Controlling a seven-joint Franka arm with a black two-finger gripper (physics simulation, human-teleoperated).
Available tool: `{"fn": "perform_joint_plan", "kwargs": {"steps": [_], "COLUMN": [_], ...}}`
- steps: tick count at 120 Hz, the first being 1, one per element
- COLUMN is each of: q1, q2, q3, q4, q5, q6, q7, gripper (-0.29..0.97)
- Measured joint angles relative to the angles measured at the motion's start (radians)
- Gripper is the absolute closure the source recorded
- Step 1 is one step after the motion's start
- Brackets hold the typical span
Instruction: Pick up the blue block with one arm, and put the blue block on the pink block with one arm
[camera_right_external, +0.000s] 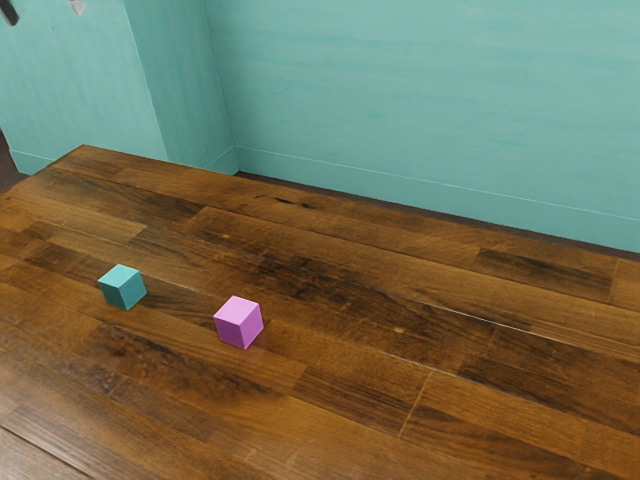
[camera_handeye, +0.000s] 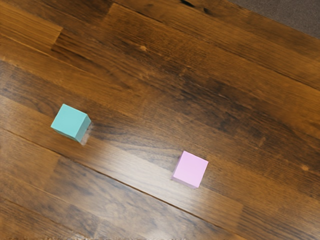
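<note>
Still the pick-up step: the blue block (camera_right_external: 122, 286) sits on the wooden surface (camera_right_external: 420, 300), near the pink block (camera_right_external: 238, 321) but not touching. Can't tell the jaws' state. Next I'd line up over blue.

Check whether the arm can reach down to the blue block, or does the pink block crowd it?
Probably yes: the blue block sits alone on the wooden table, clearly apart from the pink block, with nothing on top or against it.
</note>
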Motion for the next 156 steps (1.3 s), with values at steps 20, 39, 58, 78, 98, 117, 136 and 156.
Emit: {"fn": "perform_joint_plan", "kwargs": {"steps": [20,39,58,78,98,117,136,156], "q1": [-0.002,-0.200,-0.399,-0.416,-0.474,-0.481,-0.482,-0.481], "q2": [-0.168,-0.414,-0.642,-0.641,-0.509,-0.321,-0.179,-0.032], "q3": [-0.041,0.128,0.358,0.502,0.639,0.655,0.705,0.735], "q4": [-0.336,-0.862,-1.250,-1.339,-1.369,-1.374,-1.366,-1.248], "q5": [0.031,0.008,0.023,0.194,0.296,0.333,0.337,0.248], "q6": [0.042,0.293,0.443,0.497,0.630,0.881,1.099,1.176], "q7": [-0.003,-0.027,-0.048,-0.040,0.027,0.146,0.252,0.339], "gripper": [0.00,0.00,0.00,0.00,0.00,0.00,0.00,0.00]}}
